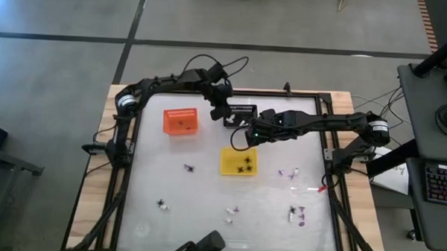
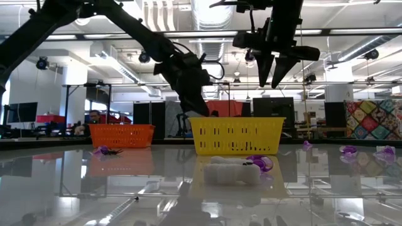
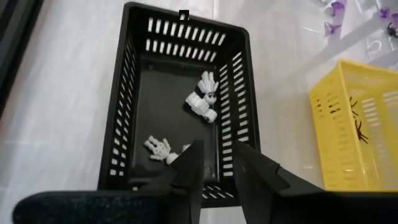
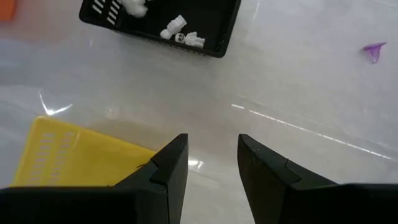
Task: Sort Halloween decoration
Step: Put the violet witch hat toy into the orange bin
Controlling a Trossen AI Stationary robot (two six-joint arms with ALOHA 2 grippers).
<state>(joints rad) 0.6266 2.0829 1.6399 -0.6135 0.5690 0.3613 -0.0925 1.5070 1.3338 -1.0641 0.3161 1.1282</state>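
From above: left gripper over the black basket, which is mostly in view, a slotted wall and white pieces inside showing. Right gripper between black basket and yellow basket, just above the yellow rim. Black spider pieces inside the yellow basket. Orange basket on the left, contents too small to name. Loose Halloween decoration pieces scattered over the front half of the table, white, purple and black; single shapes hard to make out.

At table height: yellow basket in the middle, orange basket to its left, black basket hidden. A white piece and a purple piece lying in front, more purple ones at the far right. Right gripper hanging high, fingers apart, empty.

Left wrist: fingers a little apart, nothing between them, directly over the black basket. Two white skeleton pieces on its floor; a third partly hidden behind one finger.

Right wrist: fingers apart, empty, over bare table beside the yellow basket, cut off at the edge. Black basket only partly in view.
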